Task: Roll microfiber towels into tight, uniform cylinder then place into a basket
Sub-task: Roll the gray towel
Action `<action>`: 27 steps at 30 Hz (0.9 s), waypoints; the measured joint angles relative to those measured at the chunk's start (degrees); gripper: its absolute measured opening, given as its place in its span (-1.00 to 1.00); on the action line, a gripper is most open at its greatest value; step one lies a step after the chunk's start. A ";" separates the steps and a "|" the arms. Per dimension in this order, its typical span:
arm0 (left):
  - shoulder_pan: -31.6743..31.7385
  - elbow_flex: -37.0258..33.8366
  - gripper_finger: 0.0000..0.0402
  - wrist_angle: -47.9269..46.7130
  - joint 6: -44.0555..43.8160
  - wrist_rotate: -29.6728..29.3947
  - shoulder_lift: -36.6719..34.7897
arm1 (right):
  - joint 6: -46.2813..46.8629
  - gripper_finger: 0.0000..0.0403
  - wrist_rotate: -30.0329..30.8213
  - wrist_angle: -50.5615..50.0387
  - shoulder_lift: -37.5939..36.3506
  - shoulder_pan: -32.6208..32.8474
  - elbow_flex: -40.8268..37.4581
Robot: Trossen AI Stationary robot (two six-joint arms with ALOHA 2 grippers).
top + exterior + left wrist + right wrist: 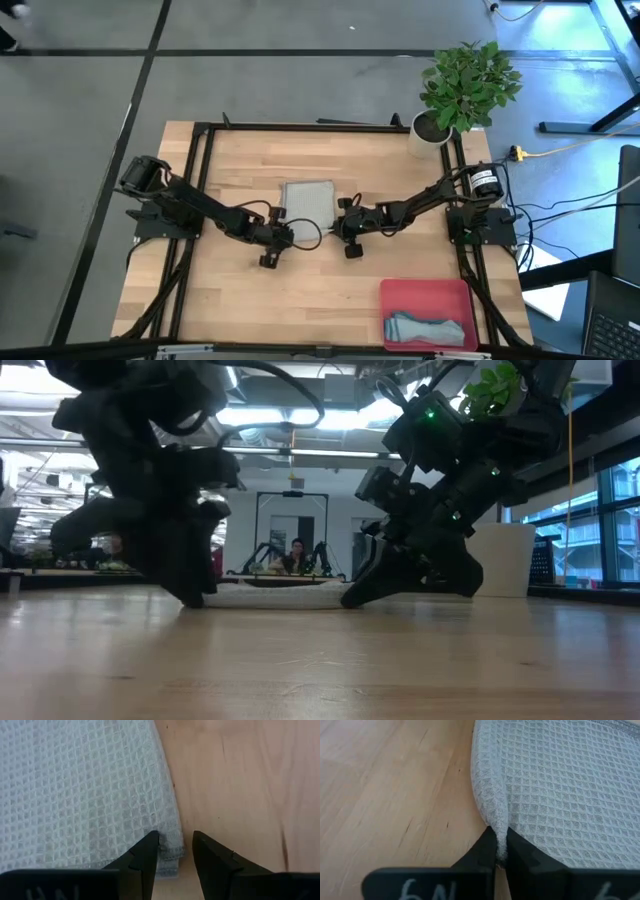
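Left tool, at the grey-green towel's near left corner, stands with its two dark wedge-shaped fingers apart, one over the hem and the other over bare wood just beside it; it clamps nothing. White lettering runs along the tool's body in its wrist view, too cut off to read. That towel lies flat at the middle of the desk, a thin, roughly square cloth of waffle weave with a stitched edge. At the same towel's near right corner the right tool has its fingers pinched together on a raised fold of the cloth's edge; the marking on its body looks like "6N", though I cannot be sure. Right of that towel and nearer the front edge of the pale plank-wood desk sits the pink basket, a shallow rectangular plastic tray, with the light blue towel rolled loosely inside it. Behind that towel, at the desk's far right corner, stands a leafy plant in a white pot.
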 joint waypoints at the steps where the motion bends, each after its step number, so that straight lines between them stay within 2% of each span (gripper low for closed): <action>1: 0.10 0.06 -0.43 0.06 -0.19 0.03 0.26 | 0.02 -0.88 0.00 0.00 0.00 0.00 0.00; 12: 0.44 0.15 -0.44 -0.67 -0.37 -1.17 0.96 | 1.49 -0.89 0.03 0.08 0.00 0.00 0.00; 16: 0.44 0.15 -0.59 -0.68 -0.37 -3.08 1.07 | 1.51 -0.91 0.04 0.10 0.00 0.00 -0.02; 21: 0.60 0.04 -0.93 -1.53 -0.42 -5.13 1.13 | 1.52 -0.90 0.04 0.13 0.00 0.00 -0.02; 27: 0.81 0.00 -0.99 -2.15 -1.83 -2.33 0.63 | 1.57 -0.92 -1.70 0.16 0.00 -0.02 0.02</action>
